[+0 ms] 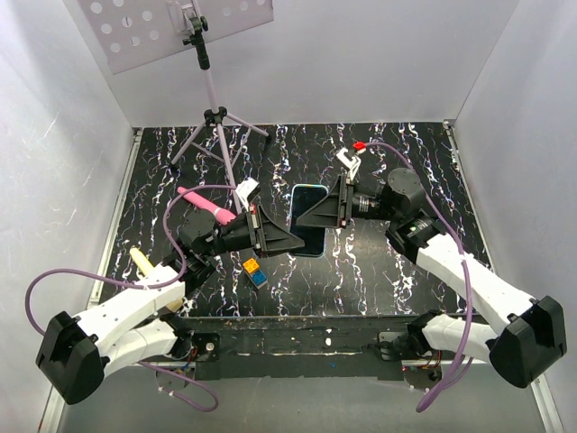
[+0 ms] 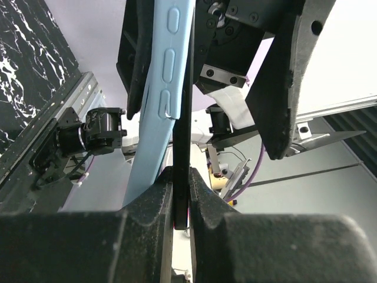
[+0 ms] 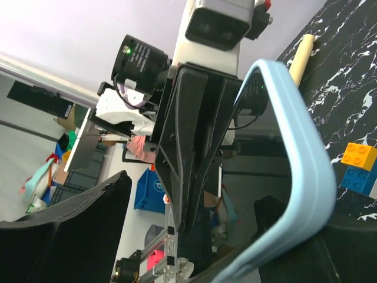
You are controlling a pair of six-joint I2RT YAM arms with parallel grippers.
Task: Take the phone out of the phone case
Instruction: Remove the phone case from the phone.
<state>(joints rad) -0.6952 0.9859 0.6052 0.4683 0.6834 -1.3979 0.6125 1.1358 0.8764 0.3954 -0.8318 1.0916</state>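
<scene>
The phone stands on edge above the middle of the table, between my two grippers. In the left wrist view its thin black edge is pinched in my left gripper, which is shut on it. The light blue phone case bows away from the phone on the left side. My right gripper is open, its fingers standing wide on either side of the phone and case. In the right wrist view the case rim curves around the glossy screen, close to the right-hand finger.
A pink object lies at the left. Yellow and blue bricks sit below the phone, also in the right wrist view. A wooden stick lies near the left arm. A tripod stands at the back.
</scene>
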